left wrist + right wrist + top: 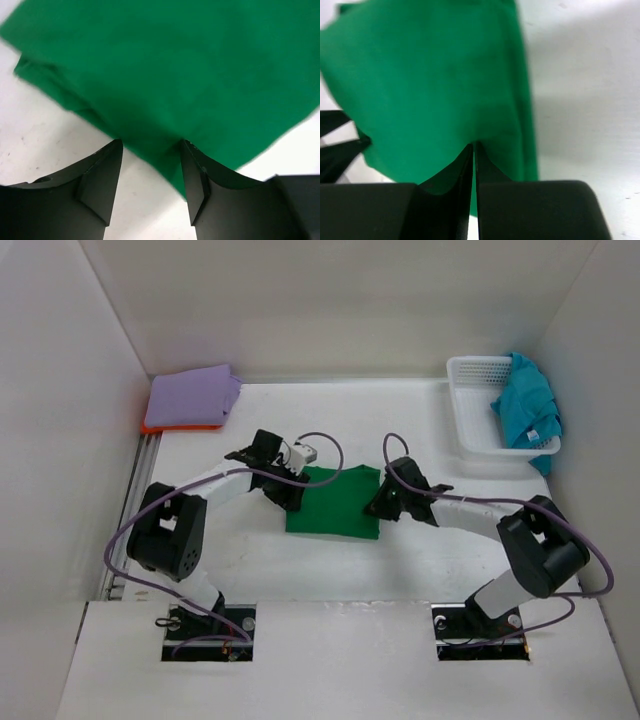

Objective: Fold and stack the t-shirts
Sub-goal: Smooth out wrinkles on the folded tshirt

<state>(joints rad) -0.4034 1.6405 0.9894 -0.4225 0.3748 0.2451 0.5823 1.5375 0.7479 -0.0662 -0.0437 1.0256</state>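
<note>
the green shirt (pixel 335 502) lay flat in the middle of the table (pixel 300 575), folded into a small square shape. the left claw (pixel 287 495) sat at its left edge. its two fingers (pixel 100 175) stood apart, and a bit of the green cloth reached down between them. the cloth looked loose there, but the close view was too blurry to be sure it touched no finger. the right claw (pixel 377 505) sat at the shirt's right edge. its fingers were pressed almost together, with a pinch of green cloth caught at their tips. far back on the left, the purple shirt (pixel 192 395) lay folded on top of the orange shirt (pixel 150 427). at the back right, the blue shirt (pixel 528 410) lay in a heap in the white basket (pixel 470 367), spilling over its right side.
</note>
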